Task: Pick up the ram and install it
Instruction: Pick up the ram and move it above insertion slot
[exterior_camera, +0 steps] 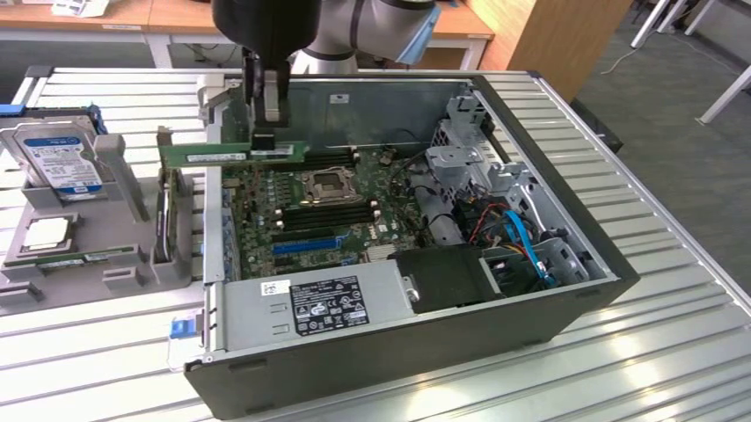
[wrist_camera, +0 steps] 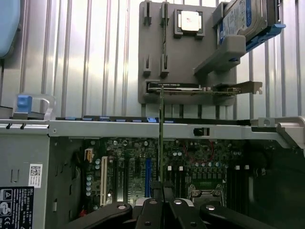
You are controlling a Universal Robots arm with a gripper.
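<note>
**RAM CLAMPED ABOVE THE OPEN CASE**

The ram (exterior_camera: pixel 211 156) (wrist_camera: pixel 161 143) is clamped between my jaws, gripped at its upper edge near mid-length. It hangs level and on edge above the motherboard (exterior_camera: pixel 252 207), on the near side of the CPU socket (exterior_camera: pixel 326 185). It is not seated in any slot. One end reaches past the case wall toward the exterior view's left.

The computer case (exterior_camera: pixel 564 290) lies open on the slatted table (exterior_camera: pixel 669 352), with the power supply (exterior_camera: pixel 317 303) at its near side. Beside the case, on the exterior view's left, a grey fixture (exterior_camera: pixel 118 264) carries a hard drive (exterior_camera: pixel 56 158), a processor (exterior_camera: pixel 47 233) and an expansion card (wrist_camera: pixel 190 88).
</note>
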